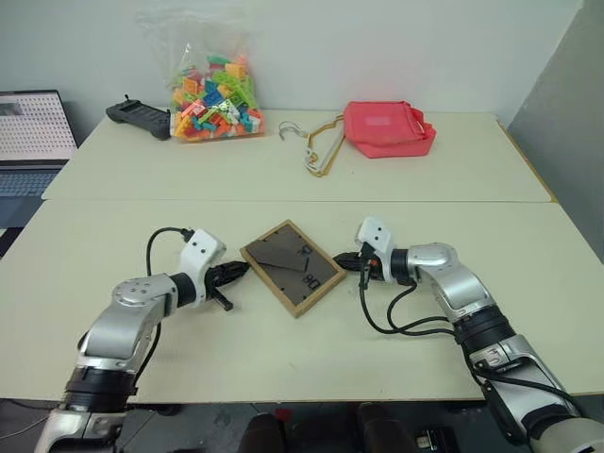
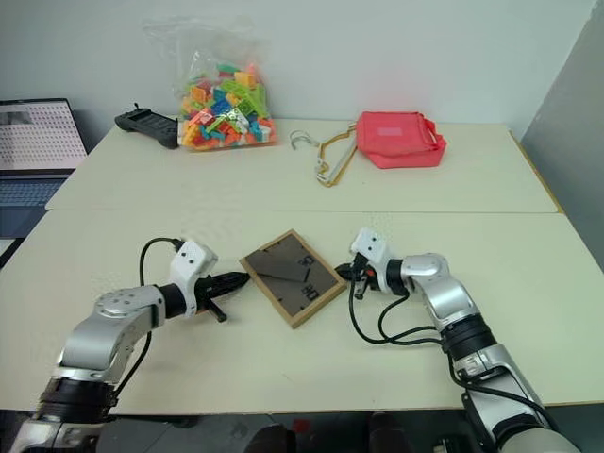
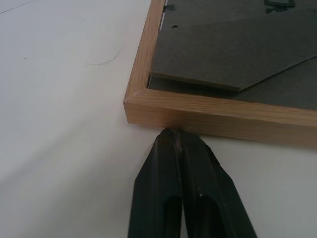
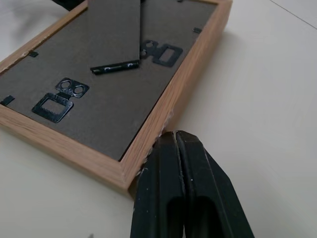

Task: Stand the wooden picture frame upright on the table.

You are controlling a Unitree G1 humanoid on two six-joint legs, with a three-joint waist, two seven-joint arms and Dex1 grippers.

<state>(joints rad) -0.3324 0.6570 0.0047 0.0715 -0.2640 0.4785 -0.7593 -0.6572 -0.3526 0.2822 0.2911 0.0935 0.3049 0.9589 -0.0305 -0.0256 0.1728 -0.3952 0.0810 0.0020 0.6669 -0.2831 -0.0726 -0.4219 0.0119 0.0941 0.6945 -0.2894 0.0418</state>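
Left eye view shows the wooden picture frame [image 1: 291, 267] lying flat, back up, on the table [image 1: 283, 349], with my closed left gripper [image 1: 243, 269] and closed right gripper [image 1: 342, 260] touching opposite sides, so standing it up is not yet done.

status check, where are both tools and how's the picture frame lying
Left tool shut, tips at the frame's edge. Right tool shut, tips at the opposite edge. Small light-wood picture frame flat, dark back up, on the cream table. Nothing in the way.
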